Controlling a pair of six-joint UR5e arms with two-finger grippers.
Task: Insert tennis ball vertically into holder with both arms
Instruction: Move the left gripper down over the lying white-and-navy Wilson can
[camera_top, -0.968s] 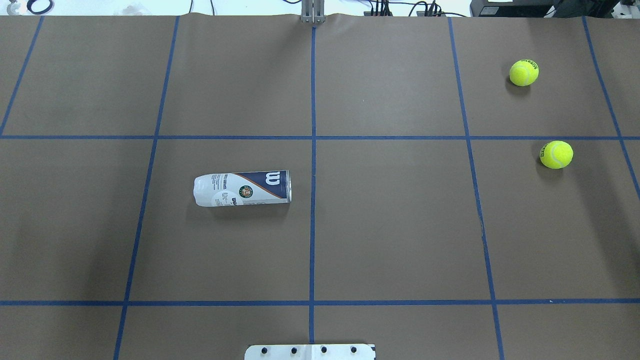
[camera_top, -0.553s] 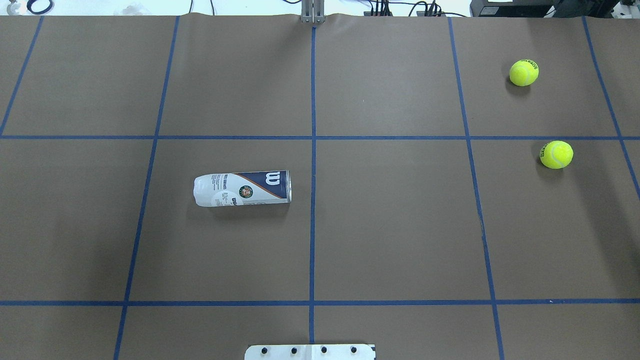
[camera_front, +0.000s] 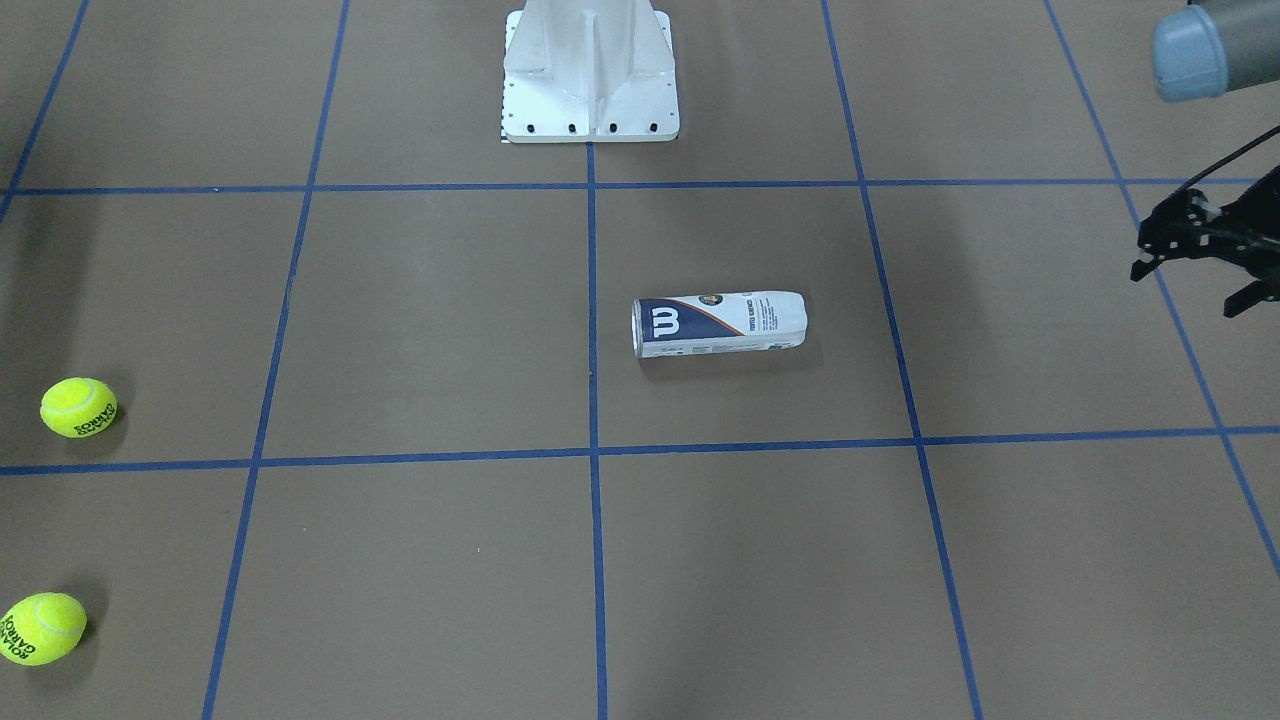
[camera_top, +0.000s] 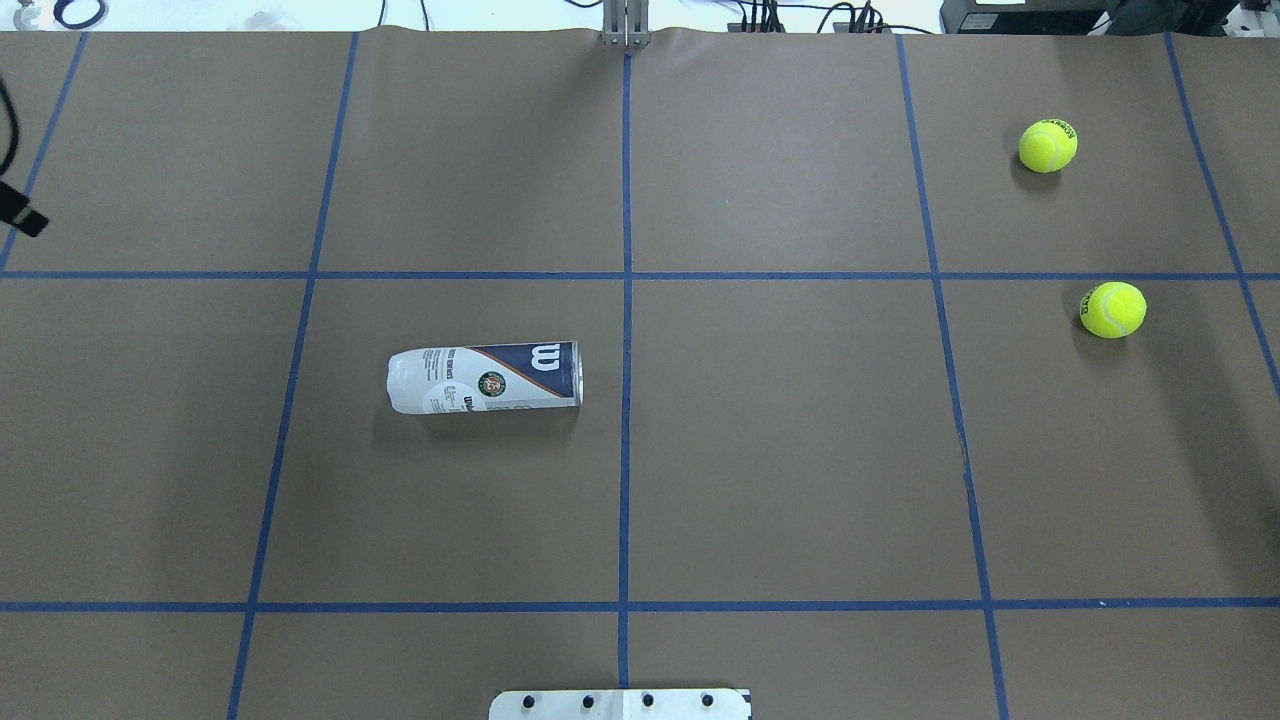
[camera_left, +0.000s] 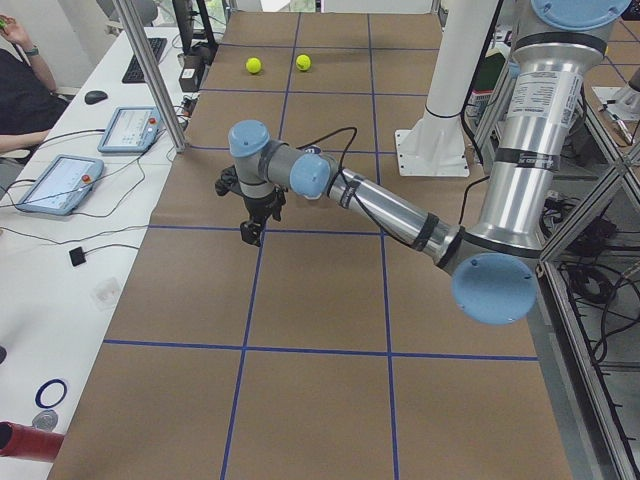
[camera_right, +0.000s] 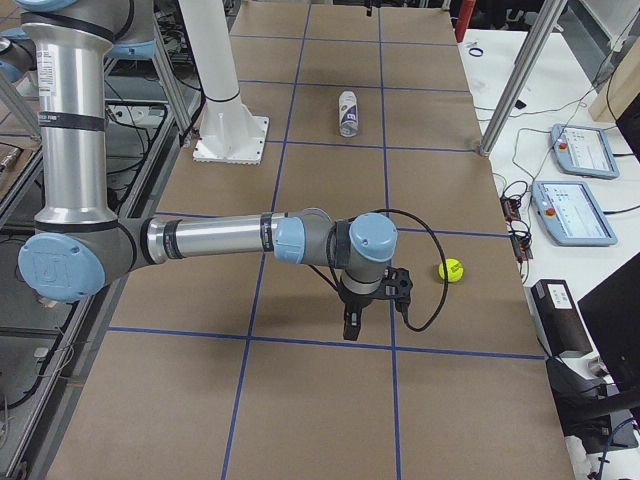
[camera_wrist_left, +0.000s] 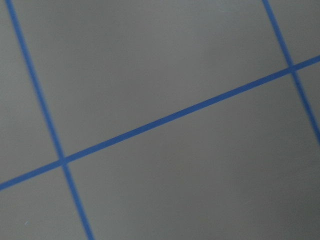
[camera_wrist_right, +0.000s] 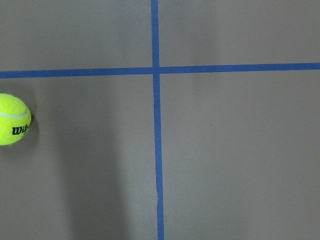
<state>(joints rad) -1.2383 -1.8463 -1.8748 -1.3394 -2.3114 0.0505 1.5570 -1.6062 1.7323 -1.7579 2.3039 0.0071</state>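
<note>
**Approach stage: nothing grasped**

Holder (camera_top: 485, 377) lies sideways, just left of the centre line. Both balls (camera_top: 1113, 309) sit far right. Left gripper (camera_front: 1190, 285) is spread and empty; right gripper (camera_right: 365, 305) is too. Next, probably: left stands the holder upright, right fetches a ball.

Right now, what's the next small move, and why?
Probably swing the left gripper in toward the holder. It lies on its side on the robot's left, untouched, and likely has to be stood upright before a tennis ball can drop in.
</note>
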